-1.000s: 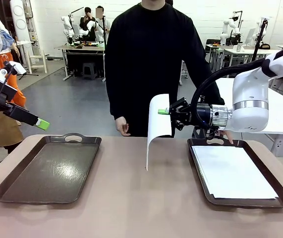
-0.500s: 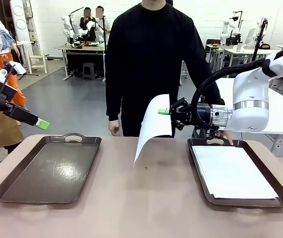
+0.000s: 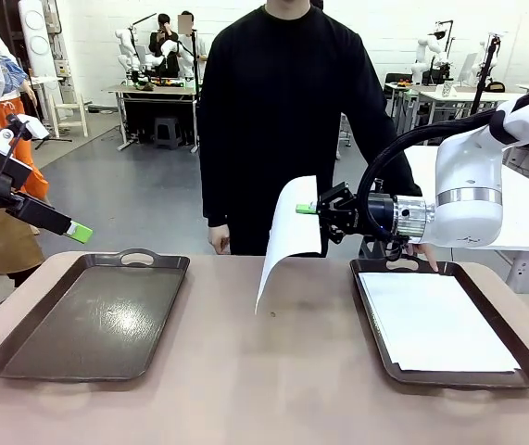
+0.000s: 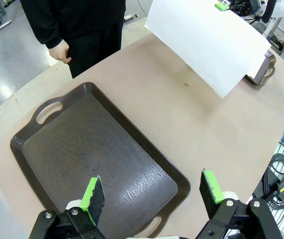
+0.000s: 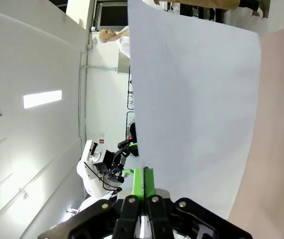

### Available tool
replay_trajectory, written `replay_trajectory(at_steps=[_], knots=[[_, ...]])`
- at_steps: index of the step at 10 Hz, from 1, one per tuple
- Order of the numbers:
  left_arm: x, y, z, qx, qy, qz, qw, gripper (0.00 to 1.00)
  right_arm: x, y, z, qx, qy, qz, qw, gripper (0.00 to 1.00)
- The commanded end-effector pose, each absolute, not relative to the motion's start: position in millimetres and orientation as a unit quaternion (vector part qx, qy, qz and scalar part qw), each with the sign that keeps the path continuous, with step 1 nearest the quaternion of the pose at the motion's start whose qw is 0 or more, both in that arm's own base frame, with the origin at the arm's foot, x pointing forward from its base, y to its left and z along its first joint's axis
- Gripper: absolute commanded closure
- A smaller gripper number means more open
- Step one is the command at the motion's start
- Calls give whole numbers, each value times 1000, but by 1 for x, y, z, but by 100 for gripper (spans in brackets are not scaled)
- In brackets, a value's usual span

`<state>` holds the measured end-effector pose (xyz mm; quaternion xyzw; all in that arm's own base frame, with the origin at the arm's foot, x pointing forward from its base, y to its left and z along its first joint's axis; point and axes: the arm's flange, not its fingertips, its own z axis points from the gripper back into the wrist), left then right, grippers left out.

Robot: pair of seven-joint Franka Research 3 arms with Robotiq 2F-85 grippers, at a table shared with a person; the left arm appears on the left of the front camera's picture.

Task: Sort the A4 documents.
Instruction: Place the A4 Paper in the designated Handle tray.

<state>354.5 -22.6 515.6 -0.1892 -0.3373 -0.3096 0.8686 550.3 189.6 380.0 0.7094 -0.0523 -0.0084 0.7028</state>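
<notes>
left gripper [image 4: 154, 191] jaws apart above dark tray [image 4: 57, 144] | white sheet [image 4: 206, 42] beyond | person's hand [image 4: 60, 50] at table edge

Tan table [image 3: 273, 380] with two brown trays [image 3: 93, 317]

Thin matt white paper sheet [image 3: 287, 232] curls from the right gripper [image 3: 307, 209], whose green pads [image 5: 143, 181] look rubbery. Under the left gripper [image 4: 151, 193], a dark brown tray [image 4: 99, 159] seems glossy plastic with faint grain; the table [image 3: 264, 389] is smooth, matt tan.
</notes>
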Motion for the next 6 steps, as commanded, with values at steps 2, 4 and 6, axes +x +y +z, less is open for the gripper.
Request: replay_trajectory(at_steps=[2, 4, 6], knots=[[355, -20, 514, -196, -339, -314, 865, 0, 533, 163, 387, 713, -51, 28, 699, 99], [355, -20, 514, -196, -339, -314, 865, 0, 510, 114, 405, 685, -9, 112, 719, 99], [355, -20, 514, -196, -339, -314, 865, 0, 497, 63, 411, 653, 49, 152, 740, 99]])
